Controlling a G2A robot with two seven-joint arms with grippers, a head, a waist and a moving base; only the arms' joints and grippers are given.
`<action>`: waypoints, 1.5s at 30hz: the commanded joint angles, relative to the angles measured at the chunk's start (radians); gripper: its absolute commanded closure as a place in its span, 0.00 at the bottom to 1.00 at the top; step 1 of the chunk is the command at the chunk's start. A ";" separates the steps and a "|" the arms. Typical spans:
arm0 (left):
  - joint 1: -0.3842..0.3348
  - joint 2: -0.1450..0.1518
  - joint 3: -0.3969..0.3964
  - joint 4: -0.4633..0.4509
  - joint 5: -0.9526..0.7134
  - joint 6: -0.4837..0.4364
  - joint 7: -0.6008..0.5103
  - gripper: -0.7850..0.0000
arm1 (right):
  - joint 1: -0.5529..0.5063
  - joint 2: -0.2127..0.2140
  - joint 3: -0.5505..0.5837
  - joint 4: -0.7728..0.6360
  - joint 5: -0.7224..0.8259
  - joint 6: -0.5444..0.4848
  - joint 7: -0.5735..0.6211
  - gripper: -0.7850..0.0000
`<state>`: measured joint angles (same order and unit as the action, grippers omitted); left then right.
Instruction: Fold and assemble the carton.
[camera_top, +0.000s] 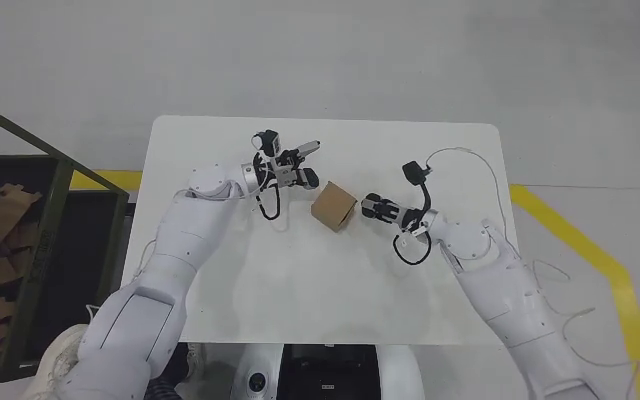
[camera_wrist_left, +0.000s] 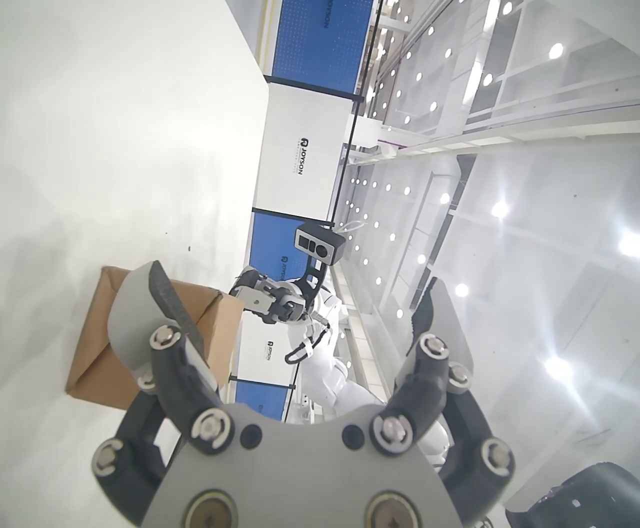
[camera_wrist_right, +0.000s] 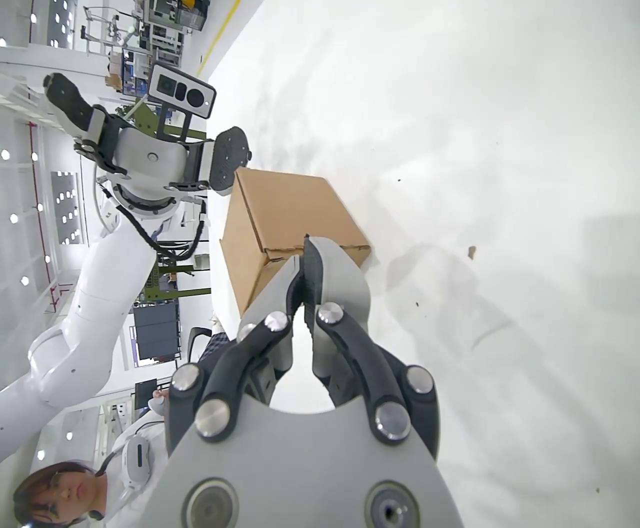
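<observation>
Top view has the brown carton (camera_top: 333, 205) standing closed on the white bench (camera_top: 230, 290), squarely between the two pincers. The left pincer (camera_top: 309, 166) sits just beside one corner of the carton with its fingers spread wide apart and nothing between them. The finger nearer the carton comes right up to that corner, though contact cannot be made out. The right pincer (camera_top: 368, 207) is on the opposite side of the carton, its fingers pressed together with nothing held, and its tips point at the carton's side wall well above the bottom edge. Whether they touch the cardboard cannot be told. In the right wrist view a small brown scrap (camera_wrist_right: 471, 251) lies on the bench near the right pincer, apart from the carton.
</observation>
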<state>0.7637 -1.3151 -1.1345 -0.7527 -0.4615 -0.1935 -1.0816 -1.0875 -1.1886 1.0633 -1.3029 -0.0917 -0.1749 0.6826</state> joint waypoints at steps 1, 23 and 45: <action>0.009 -0.001 0.002 -0.018 -0.008 0.003 0.005 0.00 | 0.004 -0.002 -0.003 0.005 0.011 -0.007 0.003 1.00; 0.007 -0.044 0.070 0.001 -0.017 -0.101 0.168 0.00 | 0.056 -0.026 -0.045 0.082 0.047 -0.037 -0.012 1.00; 0.013 -0.058 0.073 0.014 -0.004 -0.166 0.217 0.00 | -0.145 0.014 0.084 -0.141 0.030 0.055 -0.013 1.00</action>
<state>0.7784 -1.3711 -1.0645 -0.7396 -0.4692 -0.3590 -0.8668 -1.2024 -1.1775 1.1414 -1.4018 -0.0623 -0.1280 0.6651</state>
